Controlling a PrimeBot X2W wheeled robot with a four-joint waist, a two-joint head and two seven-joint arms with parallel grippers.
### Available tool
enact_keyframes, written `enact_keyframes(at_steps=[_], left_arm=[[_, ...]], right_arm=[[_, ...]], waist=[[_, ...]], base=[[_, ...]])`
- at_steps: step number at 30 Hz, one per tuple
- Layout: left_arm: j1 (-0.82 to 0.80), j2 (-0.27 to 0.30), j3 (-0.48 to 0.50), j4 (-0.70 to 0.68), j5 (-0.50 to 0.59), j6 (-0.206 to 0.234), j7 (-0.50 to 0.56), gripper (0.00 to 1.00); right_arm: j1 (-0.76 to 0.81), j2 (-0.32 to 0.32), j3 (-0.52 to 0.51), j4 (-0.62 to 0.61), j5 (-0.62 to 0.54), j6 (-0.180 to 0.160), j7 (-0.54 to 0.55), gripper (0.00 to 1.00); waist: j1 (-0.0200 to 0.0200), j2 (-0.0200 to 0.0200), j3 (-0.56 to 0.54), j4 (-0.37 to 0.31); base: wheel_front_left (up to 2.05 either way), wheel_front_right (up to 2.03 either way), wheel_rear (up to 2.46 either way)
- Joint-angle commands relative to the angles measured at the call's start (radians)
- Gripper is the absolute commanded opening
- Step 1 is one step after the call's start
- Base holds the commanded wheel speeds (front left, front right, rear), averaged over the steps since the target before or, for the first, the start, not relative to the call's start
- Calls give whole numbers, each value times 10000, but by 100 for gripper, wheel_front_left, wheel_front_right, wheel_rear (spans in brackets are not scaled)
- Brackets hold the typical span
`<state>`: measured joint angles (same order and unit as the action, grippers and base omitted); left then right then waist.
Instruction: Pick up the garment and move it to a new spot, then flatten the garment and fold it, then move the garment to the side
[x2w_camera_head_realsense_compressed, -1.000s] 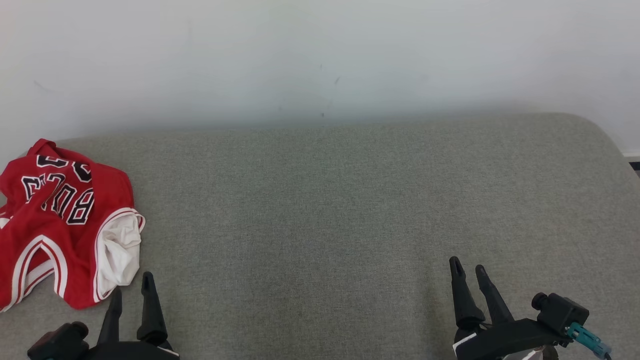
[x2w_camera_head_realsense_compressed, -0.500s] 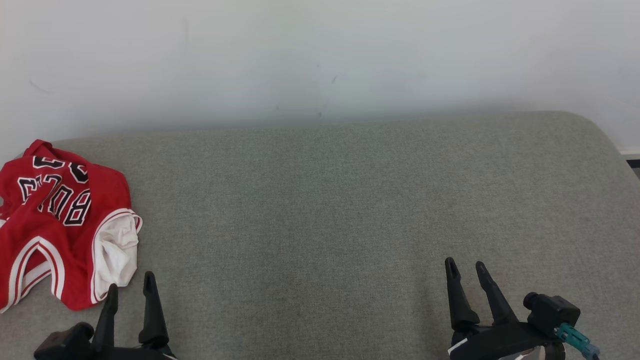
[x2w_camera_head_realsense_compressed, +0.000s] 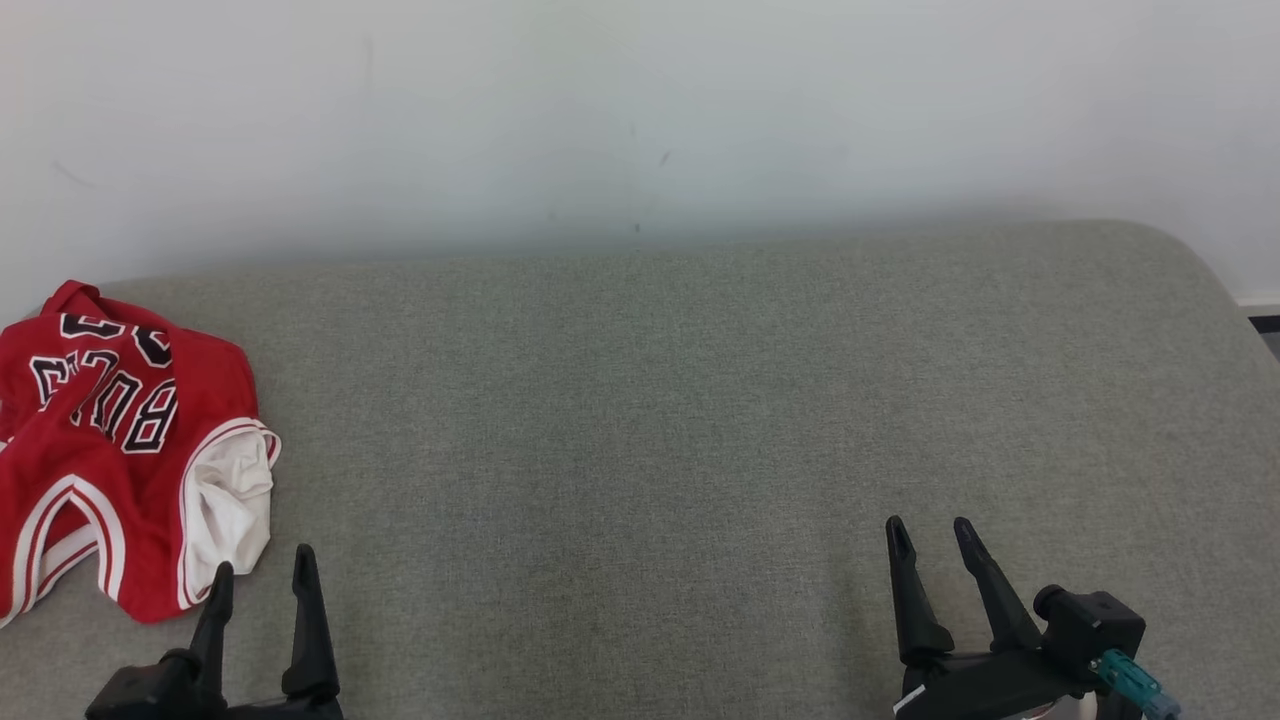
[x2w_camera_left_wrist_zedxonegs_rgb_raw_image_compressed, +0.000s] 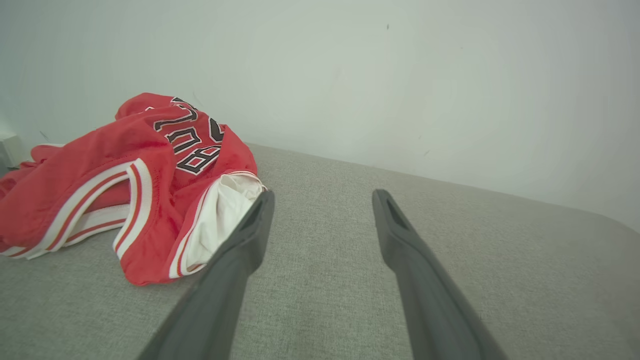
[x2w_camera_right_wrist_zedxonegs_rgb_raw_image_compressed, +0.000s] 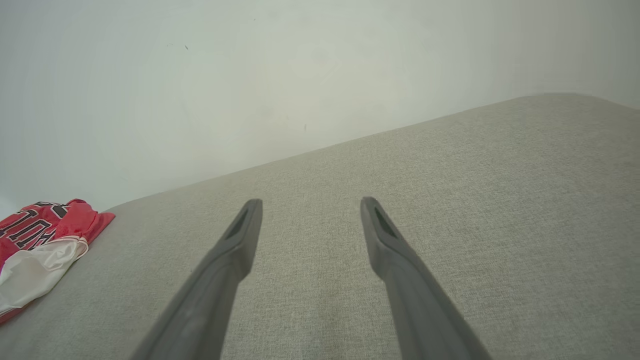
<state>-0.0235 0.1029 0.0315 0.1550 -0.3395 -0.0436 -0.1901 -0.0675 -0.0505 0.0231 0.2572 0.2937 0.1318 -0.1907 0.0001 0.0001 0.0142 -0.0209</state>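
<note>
Two grippers, left gripper (x2w_camera_head_realsense_compressed: 262, 560) and right gripper (x2w_camera_head_realsense_compressed: 928, 523), hover with jaws apart and empty. Garment (x2w_camera_head_realsense_compressed: 110, 450) lies crumpled at the grey cushion's (x2w_camera_head_realsense_compressed: 640, 400) left end, just beyond the left fingertips. Best bet: left reaches in, pinches a raised fold, lifts clear before carrying. Against a second ago, the whole view slides slightly, so that is camera shift, with the garment unmoved.

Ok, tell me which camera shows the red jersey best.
The left wrist view: the red jersey lies close and large there, crumpled, lettering and white trim plain. The head view has it smaller, cut by the left edge; the right wrist view catches a corner at its lower left.
</note>
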Motion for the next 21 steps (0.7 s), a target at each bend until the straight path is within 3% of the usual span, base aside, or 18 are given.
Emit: enact_keyframes(at_steps=[1, 21], left_arm=[[67, 51, 28, -97, 303, -2, -94, 100], [203, -79, 273, -110, 1757, -89, -500, 100]], right_arm=[[-117, 3, -7, -36, -274, -15, -88, 100], [-90, 4, -56, 0, -1535, -18, -494, 100]], waist=[[-1, -1, 5, -9], [-1, -1, -22, -89]], base=[[0, 0, 0], [0, 0, 0]])
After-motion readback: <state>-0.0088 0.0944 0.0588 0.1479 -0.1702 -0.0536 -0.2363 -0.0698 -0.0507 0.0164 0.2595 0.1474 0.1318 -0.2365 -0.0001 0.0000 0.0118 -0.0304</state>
